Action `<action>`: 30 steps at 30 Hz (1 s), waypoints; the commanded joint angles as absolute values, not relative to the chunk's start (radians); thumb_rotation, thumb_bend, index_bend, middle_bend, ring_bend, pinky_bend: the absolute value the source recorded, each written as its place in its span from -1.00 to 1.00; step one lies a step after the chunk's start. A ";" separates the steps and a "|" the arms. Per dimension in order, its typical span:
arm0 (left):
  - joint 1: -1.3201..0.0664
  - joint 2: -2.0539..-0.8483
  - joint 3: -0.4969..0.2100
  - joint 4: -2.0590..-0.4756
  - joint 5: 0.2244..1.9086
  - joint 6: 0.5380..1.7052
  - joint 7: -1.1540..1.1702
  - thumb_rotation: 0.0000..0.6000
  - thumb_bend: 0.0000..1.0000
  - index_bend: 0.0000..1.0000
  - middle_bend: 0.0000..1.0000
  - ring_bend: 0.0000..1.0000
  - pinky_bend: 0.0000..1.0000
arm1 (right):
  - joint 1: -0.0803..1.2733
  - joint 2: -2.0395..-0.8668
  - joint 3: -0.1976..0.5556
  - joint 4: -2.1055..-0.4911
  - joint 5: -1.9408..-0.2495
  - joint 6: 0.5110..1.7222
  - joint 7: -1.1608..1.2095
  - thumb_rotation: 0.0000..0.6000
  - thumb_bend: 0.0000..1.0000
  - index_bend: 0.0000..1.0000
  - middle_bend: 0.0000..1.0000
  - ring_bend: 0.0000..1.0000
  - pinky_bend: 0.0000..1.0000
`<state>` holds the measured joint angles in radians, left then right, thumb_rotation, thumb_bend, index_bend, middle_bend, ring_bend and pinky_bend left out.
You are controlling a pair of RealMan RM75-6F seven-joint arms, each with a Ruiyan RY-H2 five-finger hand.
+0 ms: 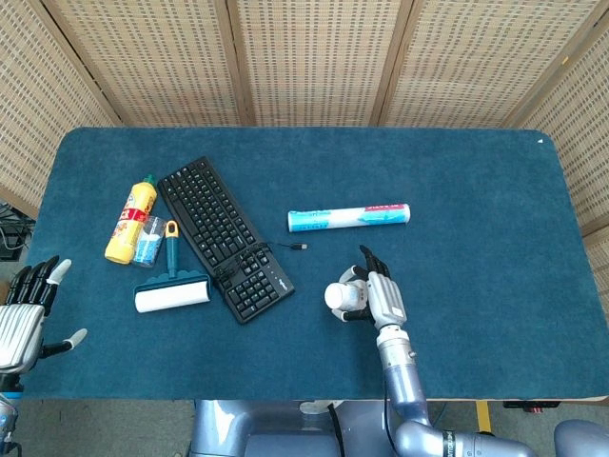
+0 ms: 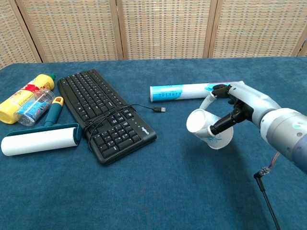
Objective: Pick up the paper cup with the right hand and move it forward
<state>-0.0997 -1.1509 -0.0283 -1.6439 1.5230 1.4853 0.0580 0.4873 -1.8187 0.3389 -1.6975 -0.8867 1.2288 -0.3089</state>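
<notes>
The white paper cup (image 2: 206, 129) (image 1: 340, 297) is lifted off the blue table, tilted on its side with its open mouth facing left. My right hand (image 2: 237, 108) (image 1: 378, 294) grips it from the right, pinched between thumb and fingers. The cup hangs just in front of the rolled white-and-blue tube (image 2: 194, 90) (image 1: 348, 217). My left hand (image 1: 24, 314) hovers off the table's left edge, fingers spread, holding nothing; the chest view does not show it.
A black keyboard (image 2: 103, 113) (image 1: 224, 236) with its coiled cable lies left of centre. Further left are a lint roller (image 2: 41, 138), a yellow bottle (image 1: 130, 219) and a small clear bottle (image 2: 32, 107). A woven screen backs the table.
</notes>
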 commanded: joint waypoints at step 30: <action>-0.095 -1.149 -0.027 -1.650 1.529 1.495 0.066 1.00 -0.64 -1.00 -1.00 -1.00 -1.00 | 0.465 -1.765 0.274 -1.688 -0.896 1.288 -0.376 1.00 -0.55 -0.26 -1.00 -1.00 -1.00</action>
<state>-0.0948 -1.1491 -0.0266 -1.6500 1.5286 1.4951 0.0661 0.4677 -1.7688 0.2778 -1.6840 -0.8931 1.2837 -0.3724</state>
